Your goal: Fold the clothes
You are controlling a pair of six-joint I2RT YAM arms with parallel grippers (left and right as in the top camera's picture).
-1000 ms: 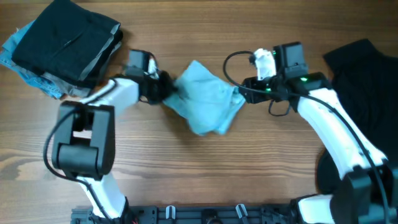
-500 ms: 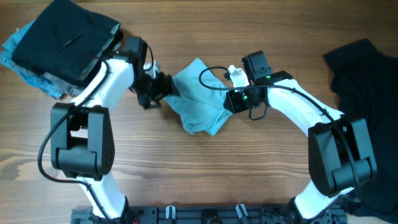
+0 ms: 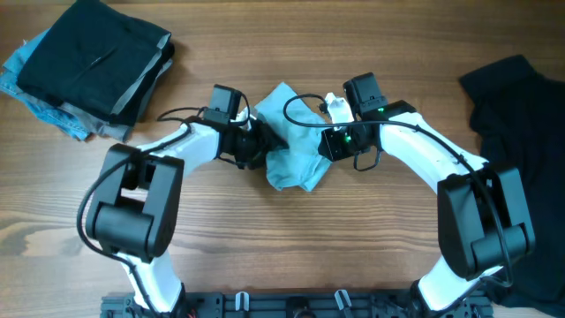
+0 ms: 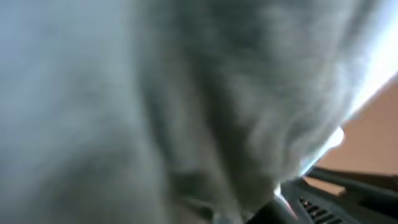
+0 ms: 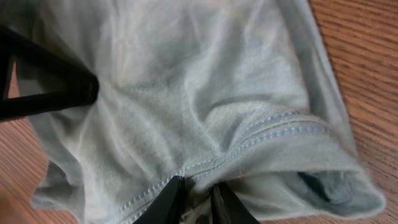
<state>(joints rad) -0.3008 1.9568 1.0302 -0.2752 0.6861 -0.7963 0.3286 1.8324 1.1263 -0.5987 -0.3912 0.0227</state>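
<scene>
I worked at what looked like a robot test bench, not a home. My left arm [image 3: 181, 141] and right arm [image 3: 433, 155], white with black joints, rose from a black rail [image 3: 291, 305] along the near edge of a wood-grain tabletop [image 3: 291, 238]. A loose black cable [image 3: 286, 110] looped by my right wrist, where a small green light [image 3: 347, 137] glowed. Cloth lay in separate heaps. There was a folded dark stack [image 3: 88, 53] at the far left corner, a black garment [image 3: 512, 97] at the right edge and a pale blue T-shirt [image 3: 296, 168] mid-tabletop. Of the room beyond the tabletop I could tell nothing.
</scene>
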